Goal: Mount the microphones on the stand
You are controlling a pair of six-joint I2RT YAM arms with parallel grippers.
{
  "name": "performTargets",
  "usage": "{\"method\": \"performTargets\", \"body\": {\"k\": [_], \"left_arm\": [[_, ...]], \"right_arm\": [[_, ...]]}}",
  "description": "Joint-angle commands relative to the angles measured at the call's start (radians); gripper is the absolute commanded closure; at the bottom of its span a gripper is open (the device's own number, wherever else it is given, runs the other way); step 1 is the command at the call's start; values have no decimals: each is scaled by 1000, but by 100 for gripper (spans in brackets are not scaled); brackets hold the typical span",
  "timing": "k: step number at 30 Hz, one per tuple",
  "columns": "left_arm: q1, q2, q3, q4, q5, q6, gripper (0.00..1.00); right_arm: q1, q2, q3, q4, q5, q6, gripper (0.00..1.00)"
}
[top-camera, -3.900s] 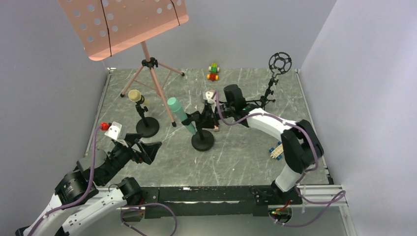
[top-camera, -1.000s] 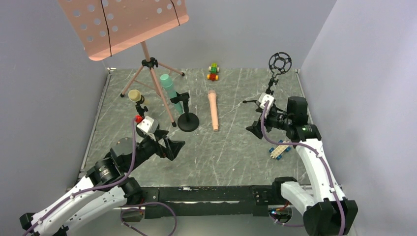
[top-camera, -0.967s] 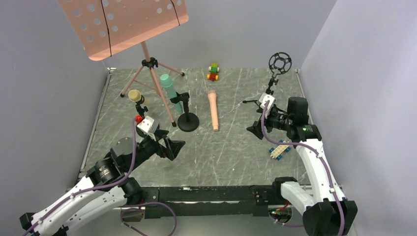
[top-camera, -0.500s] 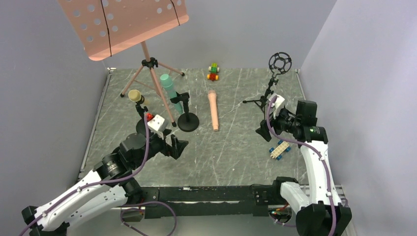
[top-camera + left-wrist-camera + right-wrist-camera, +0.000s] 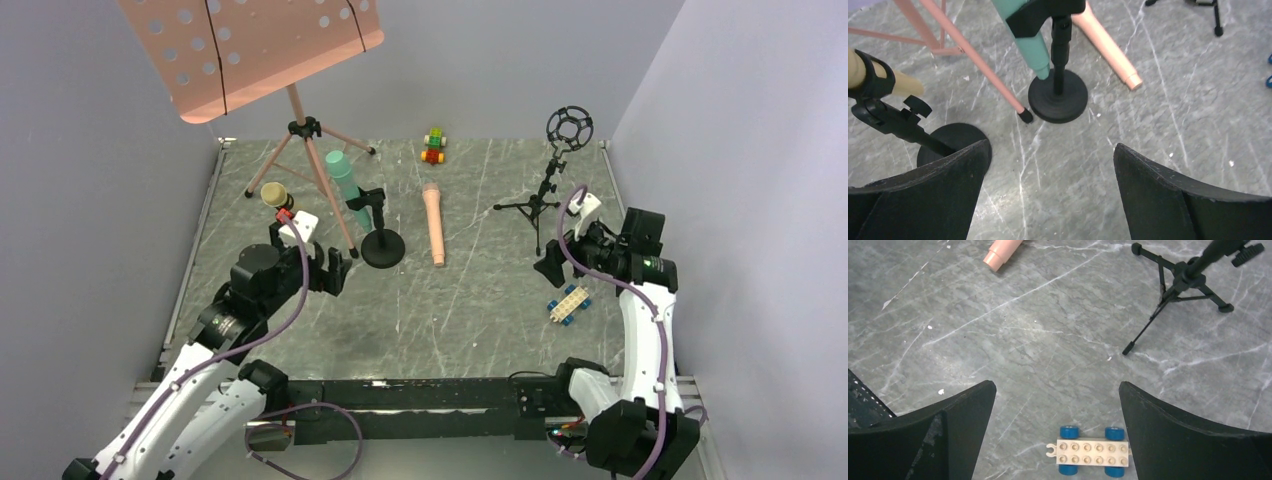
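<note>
one microphone is unclipped: the pink microphone (image 5: 433,222) lies flat on the table (image 5: 480,300), well apart from my left gripper (image 5: 1050,147) and right gripper (image 5: 1057,385), both spread wide, empty. likely light, rigid, slick plastic; take hold across its thick body, not the tail.

The top view looks down from high behind; both close, downward wrist views share the pink microphone (image 5: 433,225).

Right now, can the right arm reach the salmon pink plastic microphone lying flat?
Probably yes: bare grey table lies between its open hand and the pink microphone; the black tripod stands aside.
</note>
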State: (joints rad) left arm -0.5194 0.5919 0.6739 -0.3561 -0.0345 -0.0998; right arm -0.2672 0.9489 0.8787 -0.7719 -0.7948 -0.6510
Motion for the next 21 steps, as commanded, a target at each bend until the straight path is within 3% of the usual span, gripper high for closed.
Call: {"method": "performTargets", "body": {"k": [1,4,16,21], "left_arm": [[49,35,42,-29,113,86,1],[57,43,55,-53,102,139,1],[84,22,-24,-23,125,119,1],[84,4,-27,-32,116,119,1]], "right_arm": [[-61,-24,73,-58,-48,4,0],[-99,-33,71,-77,-56,-12,0],[-202,0,41,-85,-126,-43,0],[-283,14,72,-154,-218,-94,0]]}}
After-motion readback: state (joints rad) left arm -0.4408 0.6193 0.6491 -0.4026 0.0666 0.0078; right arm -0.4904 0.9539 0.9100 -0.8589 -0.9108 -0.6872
